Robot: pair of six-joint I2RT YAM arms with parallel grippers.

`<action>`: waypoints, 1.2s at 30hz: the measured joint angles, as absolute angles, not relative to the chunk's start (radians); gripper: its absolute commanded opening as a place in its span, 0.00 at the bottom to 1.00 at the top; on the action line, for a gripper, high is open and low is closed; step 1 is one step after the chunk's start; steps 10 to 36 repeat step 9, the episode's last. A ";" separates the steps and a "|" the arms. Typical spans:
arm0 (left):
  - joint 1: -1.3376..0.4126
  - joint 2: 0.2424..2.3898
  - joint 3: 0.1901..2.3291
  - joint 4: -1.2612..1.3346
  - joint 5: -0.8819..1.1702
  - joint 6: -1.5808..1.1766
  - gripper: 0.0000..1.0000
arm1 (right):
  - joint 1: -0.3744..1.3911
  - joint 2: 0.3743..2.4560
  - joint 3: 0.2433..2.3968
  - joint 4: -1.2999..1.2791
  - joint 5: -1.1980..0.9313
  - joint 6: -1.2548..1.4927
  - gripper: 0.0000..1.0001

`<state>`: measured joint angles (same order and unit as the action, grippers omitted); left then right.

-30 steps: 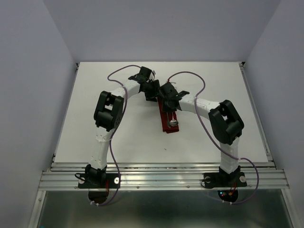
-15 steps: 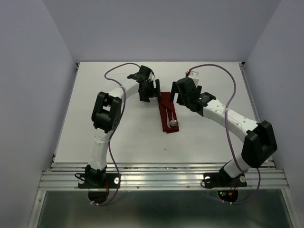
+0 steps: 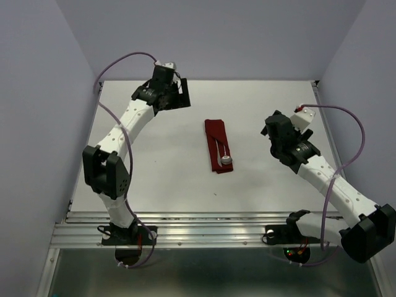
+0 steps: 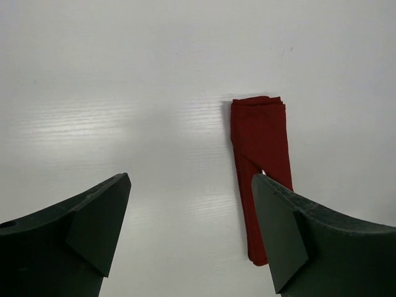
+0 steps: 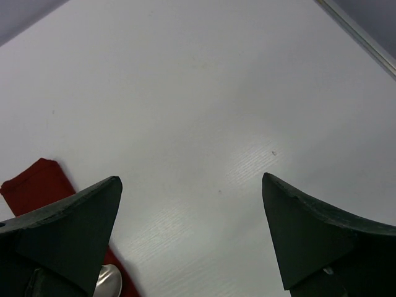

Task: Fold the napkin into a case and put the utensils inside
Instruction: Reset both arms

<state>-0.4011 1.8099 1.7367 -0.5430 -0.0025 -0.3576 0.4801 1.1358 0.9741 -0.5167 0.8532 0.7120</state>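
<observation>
A: From the top view, where does the case (image 3: 217,144) lie?

B: Mid-worktop (image 3: 154,179), flat, its long axis running far to near, with the near end leaning slightly right. A spoon (image 3: 227,159) lies on it, bowl at the near end and handle pointing far along the strip.

A: And the arms?

B: The left end effector (image 3: 178,97) hangs over the far left, the right end effector (image 3: 273,131) over the right side. Both are well apart from the cloth.

A: What does the left wrist view show?

B: The fingers (image 4: 93,223) are spread wide with mostly bare worktop between them. The case (image 4: 263,154) lies ahead and to the right as a long narrow strip, with one end behind the right finger.

A: And the right wrist view?

B: The jaws gape fully and hold nothing. The case (image 5: 37,182) sits at the lower left edge, and the spoon's (image 5: 110,281) bowl peeks out beside the left finger (image 5: 68,229).
</observation>
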 measured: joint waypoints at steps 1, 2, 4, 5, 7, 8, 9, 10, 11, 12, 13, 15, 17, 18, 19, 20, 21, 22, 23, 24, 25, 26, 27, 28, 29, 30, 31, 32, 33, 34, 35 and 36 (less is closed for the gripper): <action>-0.398 1.777 1.720 -0.543 -0.015 -0.354 0.92 | 0.480 1.125 0.970 -0.519 0.863 0.719 1.00; -0.393 1.725 1.692 -0.541 -0.029 -0.350 0.92 | 0.480 1.110 0.962 -0.525 0.873 0.727 1.00; -0.385 1.657 1.654 -0.542 -0.053 -0.345 0.91 | 0.480 1.094 0.947 -0.532 0.892 0.738 1.00; -0.382 1.627 1.634 -0.531 -0.066 -0.344 0.91 | 0.480 1.090 0.940 -0.535 0.900 0.743 1.00; -0.374 1.577 1.588 -0.522 -0.093 -0.341 0.91 | 0.480 1.086 0.922 -0.540 0.910 0.754 1.00; -0.371 1.555 1.566 -0.521 -0.110 -0.341 0.91 | 0.480 1.084 0.907 -0.543 0.913 0.761 1.00; -0.368 1.536 1.546 -0.521 -0.128 -0.341 0.91 | 0.480 1.082 0.898 -0.546 0.913 0.765 1.00; -0.368 1.536 1.546 -0.521 -0.128 -0.341 0.91 | 0.480 1.082 0.898 -0.546 0.913 0.765 1.00; -0.368 1.536 1.546 -0.521 -0.128 -0.341 0.91 | 0.480 1.082 0.898 -0.546 0.913 0.765 1.00; -0.368 1.536 1.546 -0.521 -0.128 -0.341 0.91 | 0.480 1.082 0.898 -0.546 0.913 0.765 1.00; -0.368 1.536 1.546 -0.521 -0.128 -0.341 0.91 | 0.480 1.082 0.898 -0.546 0.913 0.765 1.00; -0.368 1.536 1.546 -0.521 -0.128 -0.341 0.91 | 0.480 1.082 0.898 -0.546 0.913 0.765 1.00; -0.368 1.536 1.546 -0.521 -0.128 -0.341 0.91 | 0.480 1.082 0.898 -0.546 0.913 0.765 1.00; -0.368 1.536 1.546 -0.521 -0.128 -0.341 0.91 | 0.480 1.082 0.898 -0.546 0.913 0.765 1.00; -0.368 1.536 1.546 -0.521 -0.128 -0.341 0.91 | 0.480 1.082 0.898 -0.546 0.913 0.765 1.00; -0.368 1.536 1.546 -0.521 -0.128 -0.341 0.91 | 0.480 1.082 0.898 -0.546 0.913 0.765 1.00; -0.368 1.536 1.546 -0.521 -0.128 -0.341 0.91 | 0.480 1.082 0.898 -0.546 0.913 0.765 1.00; -0.368 1.536 1.546 -0.521 -0.128 -0.341 0.91 | 0.480 1.082 0.898 -0.546 0.913 0.765 1.00; -0.368 1.536 1.546 -0.521 -0.128 -0.341 0.91 | 0.480 1.082 0.898 -0.546 0.913 0.765 1.00; -0.368 1.536 1.546 -0.521 -0.128 -0.341 0.91 | 0.480 1.082 0.898 -0.546 0.913 0.765 1.00; -0.368 1.536 1.546 -0.521 -0.128 -0.341 0.91 | 0.480 1.082 0.898 -0.546 0.913 0.765 1.00; -0.368 1.536 1.546 -0.521 -0.128 -0.341 0.91 | 0.480 1.082 0.898 -0.546 0.913 0.765 1.00; -0.368 1.536 1.546 -0.521 -0.128 -0.341 0.91 | 0.480 1.082 0.898 -0.546 0.913 0.765 1.00; -0.368 1.536 1.546 -0.521 -0.128 -0.341 0.91 | 0.480 1.082 0.898 -0.546 0.913 0.765 1.00; -0.368 1.536 1.546 -0.521 -0.128 -0.341 0.91 | 0.480 1.082 0.898 -0.546 0.913 0.765 1.00; -0.368 1.536 1.546 -0.521 -0.128 -0.341 0.91 | 0.480 1.082 0.898 -0.546 0.913 0.765 1.00; -0.368 1.536 1.546 -0.521 -0.128 -0.341 0.91 | 0.480 1.082 0.898 -0.546 0.913 0.765 1.00; -0.368 1.536 1.546 -0.521 -0.128 -0.341 0.91 | 0.480 1.082 0.898 -0.546 0.913 0.765 1.00; -0.368 1.536 1.546 -0.521 -0.128 -0.341 0.91 | 0.480 1.082 0.898 -0.546 0.913 0.765 1.00; -0.368 1.536 1.546 -0.521 -0.128 -0.341 0.91 | 0.480 1.082 0.898 -0.546 0.913 0.765 1.00; -0.368 1.536 1.546 -0.521 -0.128 -0.341 0.91 | 0.480 1.082 0.898 -0.546 0.913 0.765 1.00; -0.368 1.536 1.546 -0.521 -0.128 -0.341 0.91 | 0.480 1.082 0.898 -0.546 0.913 0.765 1.00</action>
